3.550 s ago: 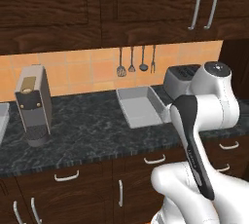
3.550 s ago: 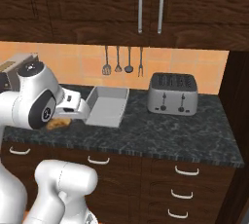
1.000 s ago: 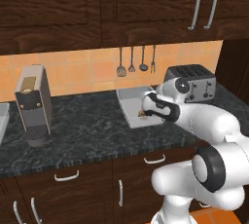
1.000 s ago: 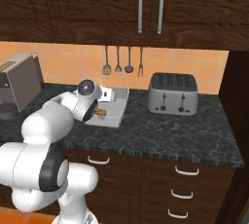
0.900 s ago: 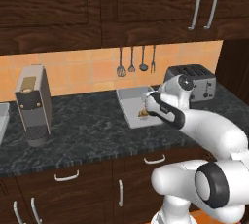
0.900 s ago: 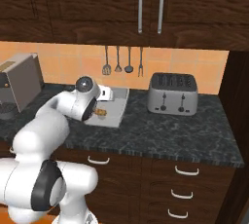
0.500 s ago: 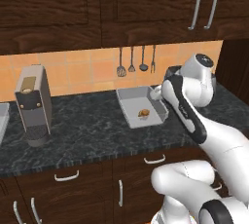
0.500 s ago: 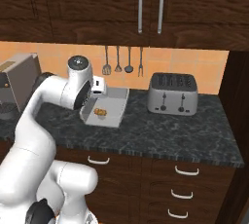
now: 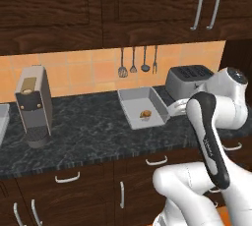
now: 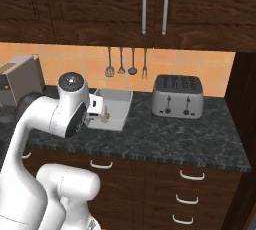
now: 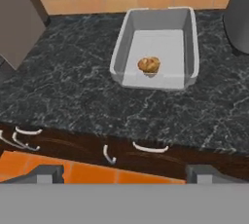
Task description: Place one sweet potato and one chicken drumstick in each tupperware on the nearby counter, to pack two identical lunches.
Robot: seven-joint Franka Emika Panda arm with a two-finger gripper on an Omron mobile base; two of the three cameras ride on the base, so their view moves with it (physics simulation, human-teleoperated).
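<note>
One pale-grey tupperware (image 11: 187,28) (image 9: 157,103) (image 10: 122,109) stands on the black speckled counter (image 11: 63,86) against the orange tiled wall. In it lies a small golden-brown lump of food (image 11: 149,65) (image 9: 145,115); I cannot tell whether it is a sweet potato or a chicken drumstick. My gripper (image 11: 125,173) (image 9: 175,108) is open and holds nothing. It hangs above the counter's front edge and looks down at the tray. In the right base view the hand (image 10: 95,106) covers the tray's left side.
A silver four-slot toaster (image 9: 189,78) (image 10: 178,96) stands right of the tray. A coffee machine (image 9: 33,104) stands far left. Utensils (image 9: 133,63) hang on the wall behind. Drawer fronts with white handles (image 11: 148,148) run below the counter edge.
The gripper was low in the tray a second ago. It has lifted out and drawn back toward the counter's front edge, leaving the brown food in the tray. The jaws stay open.
</note>
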